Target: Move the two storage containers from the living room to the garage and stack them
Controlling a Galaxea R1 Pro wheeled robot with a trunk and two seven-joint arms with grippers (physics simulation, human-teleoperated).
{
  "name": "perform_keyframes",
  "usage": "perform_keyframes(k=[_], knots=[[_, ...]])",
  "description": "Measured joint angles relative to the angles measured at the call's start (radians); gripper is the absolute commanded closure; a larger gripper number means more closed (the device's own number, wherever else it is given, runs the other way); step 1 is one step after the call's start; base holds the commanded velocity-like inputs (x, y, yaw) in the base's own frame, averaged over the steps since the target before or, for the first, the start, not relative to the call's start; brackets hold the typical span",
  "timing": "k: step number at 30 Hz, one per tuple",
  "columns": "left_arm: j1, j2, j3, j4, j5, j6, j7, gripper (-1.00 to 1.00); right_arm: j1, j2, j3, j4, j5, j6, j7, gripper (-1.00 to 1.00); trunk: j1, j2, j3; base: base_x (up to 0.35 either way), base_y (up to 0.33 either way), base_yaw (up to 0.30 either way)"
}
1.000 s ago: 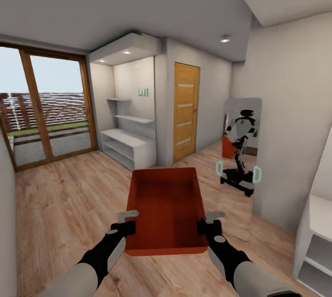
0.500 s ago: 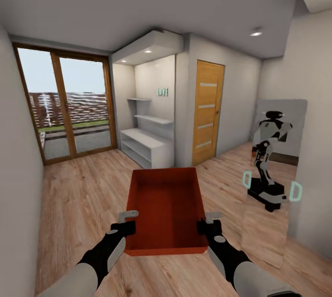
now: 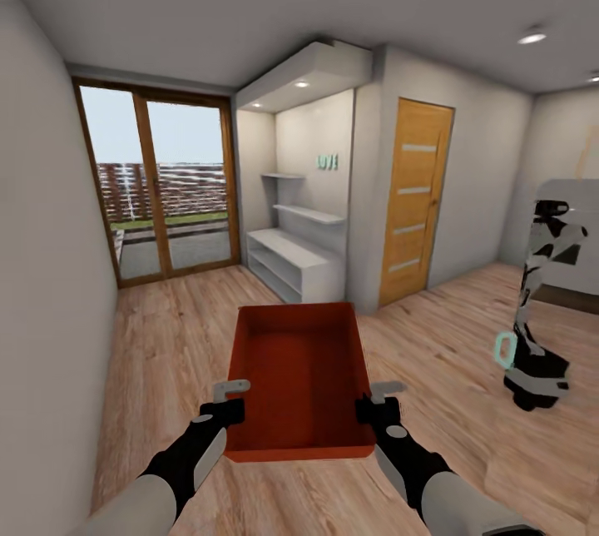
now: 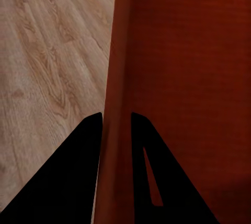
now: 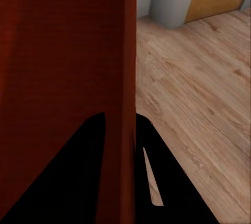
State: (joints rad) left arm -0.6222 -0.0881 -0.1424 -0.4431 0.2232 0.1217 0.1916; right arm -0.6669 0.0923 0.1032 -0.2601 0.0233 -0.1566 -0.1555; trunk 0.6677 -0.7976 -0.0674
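Only one storage container [image 3: 299, 378] is seen, held level in front of the robot above the light wood-plank floor [image 3: 166, 336]; its underside and the near ends of its side walls are hidden behind the grippers. At the right edge of the head view a reflected robot [image 3: 537, 311] is cut off by the frame, and the small teal sign on the alcove wall is too blurred to be read. Both arms are stretched forward and slightly inward at about the same height. The left gripper [image 3: 226, 403] is pinched on the container's left wall, one finger [image 4: 78, 177] outside and one inside the wall. The right gripper [image 3: 376, 403] is clamped likewise on the right wall, with a finger [image 5: 162, 182] on either side. Ahead, a glazed sliding door [image 3: 158, 186] is set in the far wall, a white shelf unit [image 3: 299, 261] is built into a lit alcove, and a wooden door [image 3: 416, 199] stands closed just to its right. A pale wall [image 3: 50, 270] runs close along the left side.
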Motion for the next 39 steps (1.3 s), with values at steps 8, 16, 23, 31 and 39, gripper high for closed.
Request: perform_keyframes(k=[8, 16, 23, 31, 39], knots=[[0.0, 0.0, 0.0, 0.0, 0.0, 0.0, 0.0, 1.0, 0.0, 0.0, 0.0, 0.0, 0.0, 0.0, -0.001, 1.0, 0.0, 0.0, -0.005, 0.322, 0.0, 0.096], [0.0, 0.0, 0.0, 0.0, 0.0, 0.0, 0.0, 1.0, 0.0, 0.0, 0.0, 0.0, 0.0, 0.0, 0.0, 1.0, 0.0, 0.0, -0.005, 0.322, 0.0, 0.002], [0.0, 0.0, 0.001, 0.0, 0.0, -0.003, 0.0, 1.0, 0.0, 0.0, 0.0, 0.0, 0.001, -0.001, 0.0, 1.0, 0.0, 0.0, -0.005, 0.322, 0.0, 0.0], [0.0, -0.001, 0.001, 0.002, 0.0, -0.002, -0.001, 1.0, 0.0, 0.0, 0.001, -0.001, 0.001, 0.0, -0.001, 1.0, 0.0, 0.0, -0.005, 0.322, 0.0, -0.143], [0.0, -0.001, 0.002, 0.004, 0.0, -0.004, -0.002, 1.0, 0.0, 0.0, 0.001, -0.001, 0.002, 0.001, -0.001, 1.0, 0.0, 0.0, -0.005, 0.322, 0.0, -0.283]])
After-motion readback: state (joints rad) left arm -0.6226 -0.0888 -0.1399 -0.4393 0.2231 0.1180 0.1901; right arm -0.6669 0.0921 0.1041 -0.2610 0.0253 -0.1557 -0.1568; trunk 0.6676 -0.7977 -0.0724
